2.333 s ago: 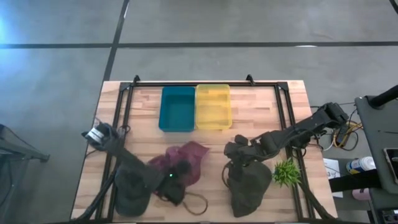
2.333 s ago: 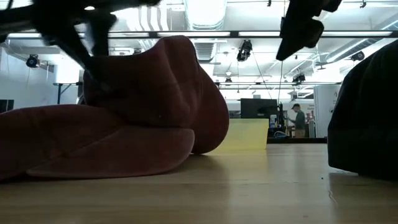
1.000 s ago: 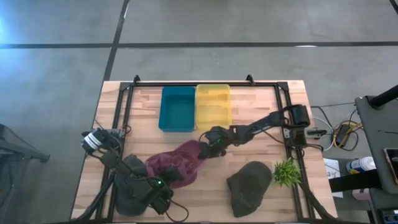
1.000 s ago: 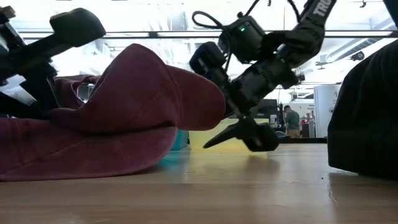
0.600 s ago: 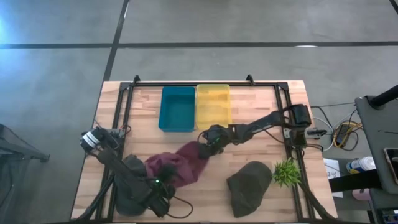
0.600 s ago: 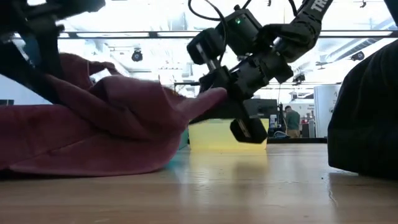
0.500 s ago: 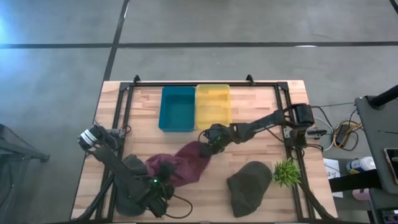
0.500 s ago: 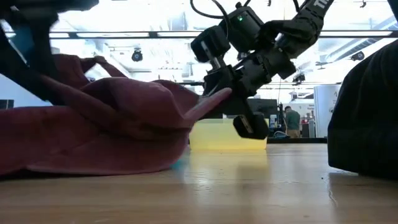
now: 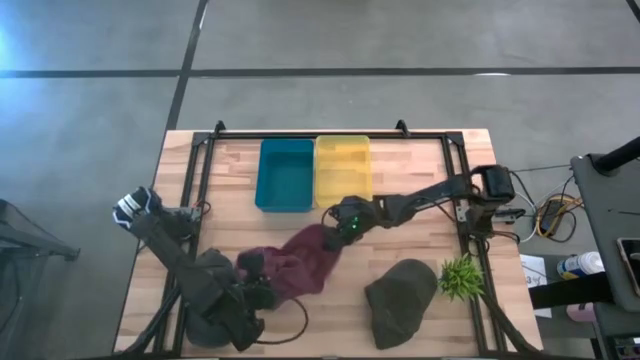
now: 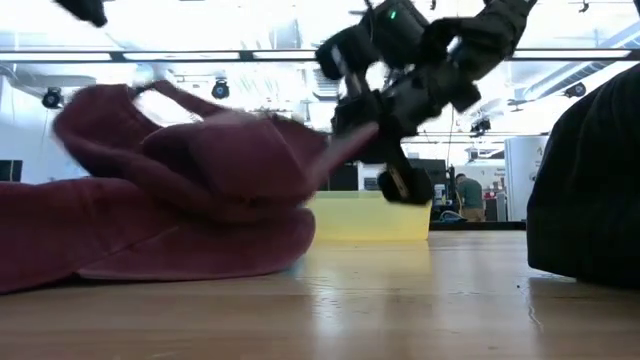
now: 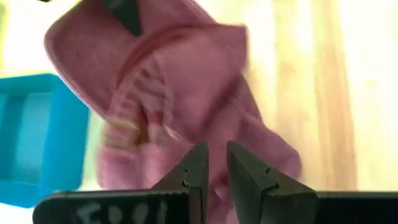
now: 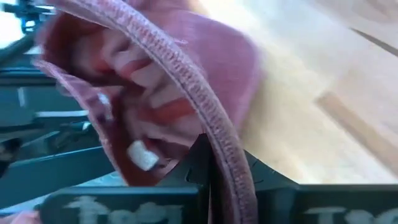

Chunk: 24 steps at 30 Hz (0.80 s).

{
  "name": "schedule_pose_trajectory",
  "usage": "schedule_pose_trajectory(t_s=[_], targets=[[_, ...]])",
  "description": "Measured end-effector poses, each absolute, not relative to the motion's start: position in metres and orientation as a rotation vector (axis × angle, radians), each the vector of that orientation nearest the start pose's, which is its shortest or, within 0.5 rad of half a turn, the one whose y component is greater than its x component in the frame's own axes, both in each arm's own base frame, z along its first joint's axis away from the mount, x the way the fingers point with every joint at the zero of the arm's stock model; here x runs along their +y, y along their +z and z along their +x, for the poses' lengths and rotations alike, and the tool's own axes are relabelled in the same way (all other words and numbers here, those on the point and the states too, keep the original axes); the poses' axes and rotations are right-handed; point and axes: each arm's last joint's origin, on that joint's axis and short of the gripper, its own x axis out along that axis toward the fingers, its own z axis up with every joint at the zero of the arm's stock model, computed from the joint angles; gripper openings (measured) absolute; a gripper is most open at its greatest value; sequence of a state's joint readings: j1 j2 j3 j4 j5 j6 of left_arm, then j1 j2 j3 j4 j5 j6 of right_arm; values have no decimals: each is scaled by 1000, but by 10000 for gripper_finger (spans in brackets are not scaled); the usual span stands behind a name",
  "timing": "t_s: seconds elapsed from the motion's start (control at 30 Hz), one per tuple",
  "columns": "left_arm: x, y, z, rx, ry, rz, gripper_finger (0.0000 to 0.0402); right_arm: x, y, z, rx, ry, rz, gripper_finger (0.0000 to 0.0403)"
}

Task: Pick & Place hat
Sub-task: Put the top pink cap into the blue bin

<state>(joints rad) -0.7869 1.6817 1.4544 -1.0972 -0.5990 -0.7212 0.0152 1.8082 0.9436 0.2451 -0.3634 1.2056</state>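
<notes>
High cam straight down over whole desk (image 9: pixel 420 170). Low cam at desktop level, facing room. Both wrist cams close on maroon hat (image 11: pixel 186 99), which all four views share.

Crumpled maroon hat (image 9: pixel 300 262), table centre

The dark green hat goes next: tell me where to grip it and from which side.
Grip the dark green hat at its thin edge facing the maroon hat, coming in low from that open side; the crown looks too bulky to pinch, and the green plant crowds the other side.
</notes>
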Motion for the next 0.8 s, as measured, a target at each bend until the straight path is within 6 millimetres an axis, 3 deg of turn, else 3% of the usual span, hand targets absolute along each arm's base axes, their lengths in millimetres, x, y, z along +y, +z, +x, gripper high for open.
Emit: schedule_pose_trajectory(t_s=[0.17,0.3,0.47,0.53,0.63,0.8], targets=[[-216,297,247,925,213,177,51,16,203,351,669,35,1194,14],[-218,336,253,773,208,276,51,15,240,328,653,11,1101,13],[-199,376,271,659,249,308,51,17,283,308,609,-10,1033,13],[-192,381,280,647,239,309,51,18,299,305,582,-4,1055,13],[-187,386,294,600,191,310,51,21,307,305,589,-48,1071,13],[-179,369,310,626,216,336,51,33,316,310,612,-54,1095,13]])
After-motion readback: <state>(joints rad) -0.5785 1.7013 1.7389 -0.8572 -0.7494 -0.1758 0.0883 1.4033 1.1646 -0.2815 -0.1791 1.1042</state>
